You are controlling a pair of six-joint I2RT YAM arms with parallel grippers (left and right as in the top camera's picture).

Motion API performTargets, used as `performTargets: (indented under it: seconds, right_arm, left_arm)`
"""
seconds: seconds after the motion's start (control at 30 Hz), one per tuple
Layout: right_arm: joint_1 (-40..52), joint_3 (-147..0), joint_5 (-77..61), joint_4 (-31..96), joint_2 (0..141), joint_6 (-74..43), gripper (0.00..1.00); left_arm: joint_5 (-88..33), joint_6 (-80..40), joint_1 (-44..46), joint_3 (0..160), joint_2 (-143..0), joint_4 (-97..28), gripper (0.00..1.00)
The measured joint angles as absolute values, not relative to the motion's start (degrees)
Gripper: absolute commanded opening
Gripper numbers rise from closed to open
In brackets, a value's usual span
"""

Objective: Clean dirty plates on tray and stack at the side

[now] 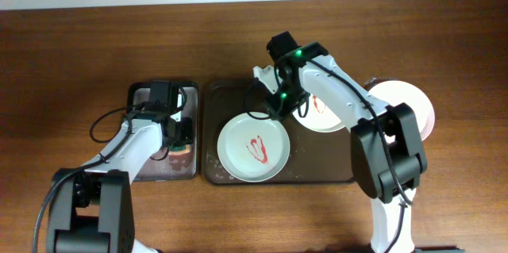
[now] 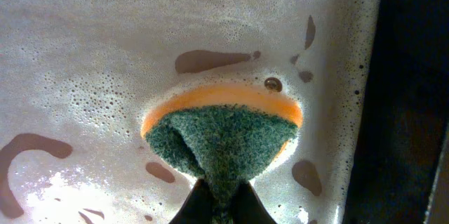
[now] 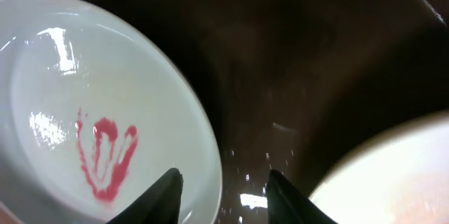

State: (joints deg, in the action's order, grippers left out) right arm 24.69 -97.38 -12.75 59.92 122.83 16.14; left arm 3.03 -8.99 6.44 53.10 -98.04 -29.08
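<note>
A large dark brown rectangular tray (image 1: 317, 162) with a raised rim lay in the middle of the brown wooden surface (image 1: 79, 63). In its left half sat a round white shallow plate (image 1: 238, 138), marked at its centre with looping streaks of red sauce (image 3: 105, 157). A second round white plate (image 1: 324, 120) lay in the tray's back right corner, also streaked red and partly hidden under the right arm. A third round pale plate (image 1: 409, 98) rested on the surface just beyond the tray's right end, partly covered by the same arm.

The right gripper (image 3: 224, 192) was low over the tray at the back right edge of the first plate. Its two dark fingers (image 3: 167, 194) were parted, with the plate's rim lying in the gap between them; it clasped nothing.

To the left of the brown tray sat a smaller grey metal tray (image 1: 159, 170), its floor covered in soapy foam (image 2: 105, 41). The left gripper (image 2: 221, 199) was down inside it, closed and pinching a green-and-orange sponge (image 2: 224, 136), whose green scouring face bunched up between the fingers while its orange layer pressed into the foam.
</note>
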Motion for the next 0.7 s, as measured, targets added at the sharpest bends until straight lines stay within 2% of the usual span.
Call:
performTargets:
  seconds: [0.07, 0.1, 0.17, 0.3, 0.5, 0.7]
  right_arm:
    - [25.06, -97.38, -12.91, 59.40, 123.63, 16.82, 0.27]
    - [25.34, -97.38, -12.93, 58.98, 124.97, 16.95, 0.13]
    - [25.43, -97.27, -13.02, 58.57, 126.30, 16.38, 0.04]
    - [25.45, -97.27, -13.23, 58.43, 126.96, 12.23, 0.04]
    - [24.73, -97.27, -13.54, 63.77, 126.96, -11.31, 0.04]
    - [24.69, -97.25, -13.54, 68.25, 126.96, -20.86, 0.04]
  left_arm:
    - [3.01, -9.02, 6.44, 53.10, -98.04, -29.08, 0.00]
    - [3.03, -8.99, 6.46, 53.10, -98.04, -29.08, 0.00]
    - [3.03, -8.99, 6.44, 53.10, -98.04, -29.10, 0.00]
    - [3.01, -8.97, 6.44, 53.10, -98.04, -29.08, 0.00]
    - [2.31, -8.99, 6.44, 53.10, -97.93, -29.12, 0.00]
    - [0.60, -8.99, 6.44, 53.10, -90.08, -29.30, 0.00]
